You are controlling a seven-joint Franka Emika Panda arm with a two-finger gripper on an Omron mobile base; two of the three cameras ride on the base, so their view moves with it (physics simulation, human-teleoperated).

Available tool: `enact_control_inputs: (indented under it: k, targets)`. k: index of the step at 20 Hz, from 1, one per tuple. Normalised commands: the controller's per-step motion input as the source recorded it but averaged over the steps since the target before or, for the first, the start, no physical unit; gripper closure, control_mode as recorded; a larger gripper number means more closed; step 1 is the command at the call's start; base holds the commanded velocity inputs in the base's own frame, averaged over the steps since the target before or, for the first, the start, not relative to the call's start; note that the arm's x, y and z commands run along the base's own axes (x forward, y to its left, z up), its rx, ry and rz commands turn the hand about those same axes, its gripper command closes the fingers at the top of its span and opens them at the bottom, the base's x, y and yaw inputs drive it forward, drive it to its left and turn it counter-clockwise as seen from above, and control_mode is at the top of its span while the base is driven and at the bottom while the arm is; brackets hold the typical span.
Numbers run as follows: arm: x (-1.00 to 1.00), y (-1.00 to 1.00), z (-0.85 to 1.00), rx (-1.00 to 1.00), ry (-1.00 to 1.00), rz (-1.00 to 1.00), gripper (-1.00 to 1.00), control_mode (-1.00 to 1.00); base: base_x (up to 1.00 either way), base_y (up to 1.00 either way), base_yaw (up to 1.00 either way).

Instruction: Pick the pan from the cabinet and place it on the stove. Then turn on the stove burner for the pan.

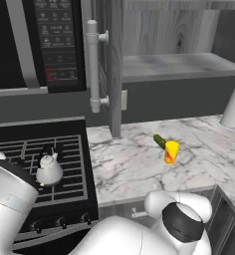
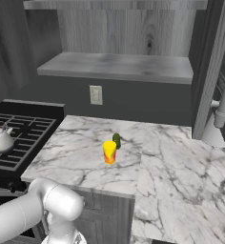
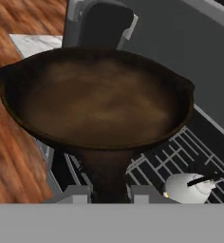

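One pan (image 3: 97, 97) clenched by its handle in my claw (image 3: 107, 192) | step: carrying to stove (image 3: 180, 154) | next: lower onto a free grate beside kettle (image 3: 190, 187).

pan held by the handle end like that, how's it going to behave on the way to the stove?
Pan looks rigid, so no flex. The wide bowl sits far beyond the gripper, so it probably droops or twists. Likely heavy; set it clear of the kettle.

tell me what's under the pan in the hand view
Below the pan, held by its handle in the tool, lie the stove grates and a white kettle to one side. The pan hides the rest of the stovetop directly beneath it.
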Motion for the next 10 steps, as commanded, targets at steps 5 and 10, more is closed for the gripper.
enact_control_inputs:
  k: [5,10]
  targets:
    - [0.18,0.1,-0.23,0.0,0.03,0.0,1.0,-1.0,0.0,0.0,0.0]
    - [0.19,0.01,-0.26,0.0,0.0,0.0,1.0,-1.0,0.0,0.0,0.0]
